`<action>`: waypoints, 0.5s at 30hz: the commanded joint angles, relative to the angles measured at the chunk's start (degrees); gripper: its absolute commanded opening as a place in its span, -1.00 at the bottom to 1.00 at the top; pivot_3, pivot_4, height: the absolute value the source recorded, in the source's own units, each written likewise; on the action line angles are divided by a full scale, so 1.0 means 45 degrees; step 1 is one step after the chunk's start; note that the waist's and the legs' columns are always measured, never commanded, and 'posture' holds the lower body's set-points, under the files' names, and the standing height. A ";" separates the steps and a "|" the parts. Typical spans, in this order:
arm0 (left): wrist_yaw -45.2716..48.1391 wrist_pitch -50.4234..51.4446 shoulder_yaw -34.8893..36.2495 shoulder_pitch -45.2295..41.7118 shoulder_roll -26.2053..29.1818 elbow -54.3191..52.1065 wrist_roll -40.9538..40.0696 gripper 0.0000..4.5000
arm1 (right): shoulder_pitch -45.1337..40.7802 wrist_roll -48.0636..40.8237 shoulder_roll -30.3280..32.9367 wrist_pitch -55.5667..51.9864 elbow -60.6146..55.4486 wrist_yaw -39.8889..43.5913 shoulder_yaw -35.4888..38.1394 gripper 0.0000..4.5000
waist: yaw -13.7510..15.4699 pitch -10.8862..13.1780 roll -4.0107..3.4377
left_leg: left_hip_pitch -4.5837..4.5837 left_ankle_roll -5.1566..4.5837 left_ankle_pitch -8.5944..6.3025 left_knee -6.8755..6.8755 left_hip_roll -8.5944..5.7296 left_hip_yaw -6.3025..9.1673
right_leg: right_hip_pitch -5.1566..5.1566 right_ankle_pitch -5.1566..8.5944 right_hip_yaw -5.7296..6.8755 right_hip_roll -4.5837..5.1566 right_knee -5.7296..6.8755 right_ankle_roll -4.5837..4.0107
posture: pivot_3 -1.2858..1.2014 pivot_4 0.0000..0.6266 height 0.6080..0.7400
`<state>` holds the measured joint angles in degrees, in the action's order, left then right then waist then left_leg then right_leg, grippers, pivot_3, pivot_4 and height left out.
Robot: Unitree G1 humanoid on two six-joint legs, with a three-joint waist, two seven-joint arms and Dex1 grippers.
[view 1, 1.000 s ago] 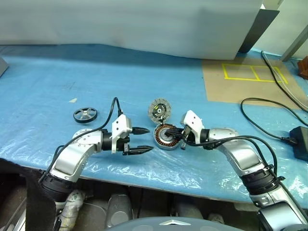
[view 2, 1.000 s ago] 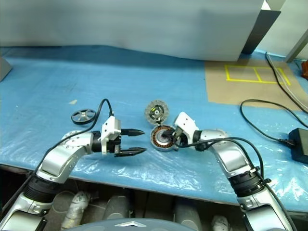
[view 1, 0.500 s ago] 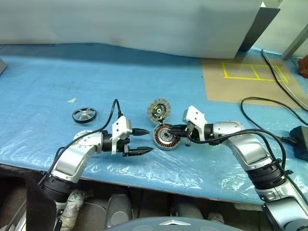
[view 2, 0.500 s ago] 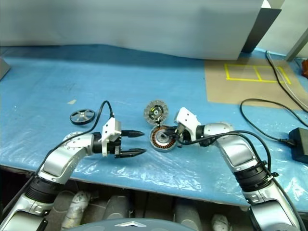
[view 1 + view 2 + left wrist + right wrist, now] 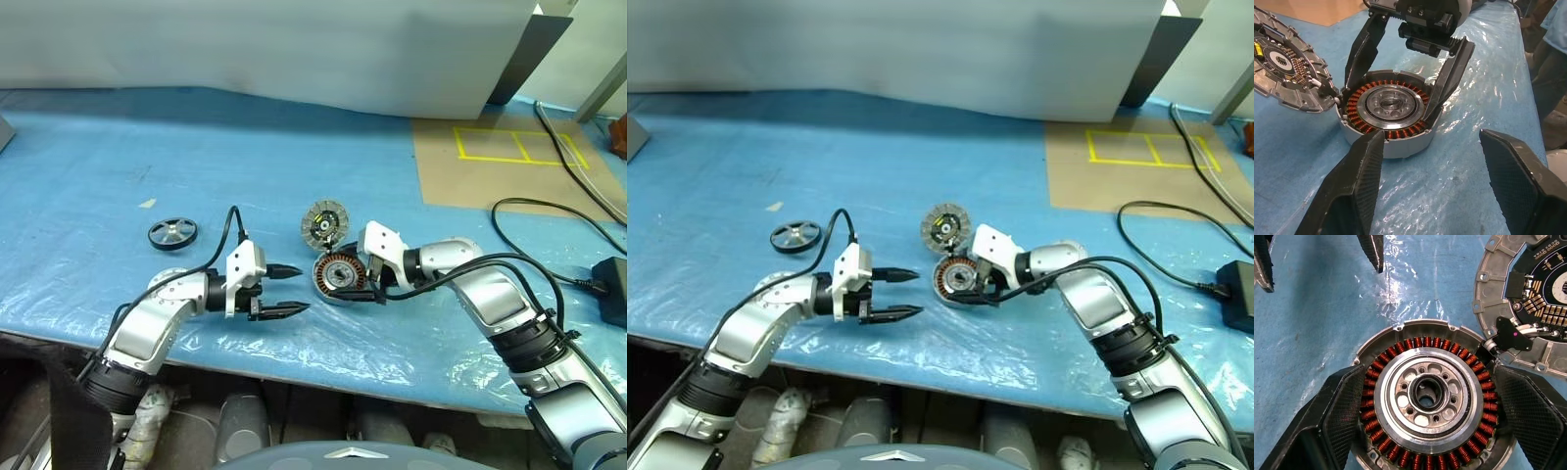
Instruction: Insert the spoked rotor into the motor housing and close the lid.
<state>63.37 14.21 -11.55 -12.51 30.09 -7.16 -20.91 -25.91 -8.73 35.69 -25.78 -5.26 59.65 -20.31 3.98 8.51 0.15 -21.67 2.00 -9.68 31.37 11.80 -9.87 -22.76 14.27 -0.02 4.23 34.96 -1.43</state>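
Motor housing point(image 5: 1426, 401): grey shell, ring of copper-orange windings, silver hub. Lid point(image 5: 1528, 308): grey ribbed rim, dark centre. Spoked rotor point(image 5: 172, 233): black ring, silver spokes. Desk point(image 5: 118, 147): glossy blue sheet; tan panel point(image 5: 490, 166) with yellow outlines toward its far right corner.

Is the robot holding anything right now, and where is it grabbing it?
Nothing is held. The right gripper stands open around the round grey motor housing with copper windings; the left gripper is open and empty.
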 commanded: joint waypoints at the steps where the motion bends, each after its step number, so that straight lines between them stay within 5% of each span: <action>1: -0.0003 -0.0185 0.0130 0.0027 0.0048 -0.0128 0.0014 0.46 | -0.0126 -0.0321 0.0185 0.0152 -0.0617 0.0226 0.0589 0.98 | 0.0002 0.0000 0.0000 | 0.0001 0.0000 0.0000 0.0000 0.0001 0.0000 | 0.0000 0.0000 -0.0001 0.0000 0.0000 0.0000 | 0.03 -0.52 1.00; 4: -0.0035 -0.0109 0.0123 -0.0018 0.0046 -0.0161 -0.0002 0.46 | -0.0263 -0.0650 0.0130 -0.0137 -0.0888 0.0264 0.0930 0.70 | 0.0003 0.0000 0.0000 | 0.0000 -0.0002 -0.0001 0.0004 0.0001 0.0000 | -0.0001 0.0000 -0.0002 0.0000 0.0002 0.0000 | 0.03 -0.52 1.00; 12: -0.0019 -0.0174 0.0069 -0.0071 0.0000 -0.0009 0.0043 0.46 | 0.0132 -0.0364 0.0138 -0.0263 -0.0967 0.0377 0.0496 -0.49 | 0.0002 0.0000 0.0000 | 0.0001 -0.0003 -0.0001 0.0006 0.0002 0.0000 | -0.0002 0.0000 -0.0002 -0.0001 0.0004 -0.0001 | 0.03 -0.52 1.00; 15: -0.0002 -0.0204 0.0062 -0.0103 -0.0002 0.0032 0.0078 0.46 | 0.0012 -0.0282 -0.0015 -0.0244 -0.0549 0.0267 0.0424 -0.49 | 0.0000 0.0000 0.0000 | 0.0001 -0.0003 -0.0001 0.0009 0.0002 0.0000 | -0.0002 0.0000 -0.0002 -0.0001 0.0009 -0.0001 | 0.03 -0.52 1.00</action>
<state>63.29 14.14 -11.56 -12.51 30.09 -6.43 -20.54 -25.19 -10.03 35.89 -26.98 -7.40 61.03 -18.72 3.98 8.51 0.15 -21.66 1.99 -9.68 31.42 11.81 -9.87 -22.77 14.28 -0.03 4.23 35.01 -1.43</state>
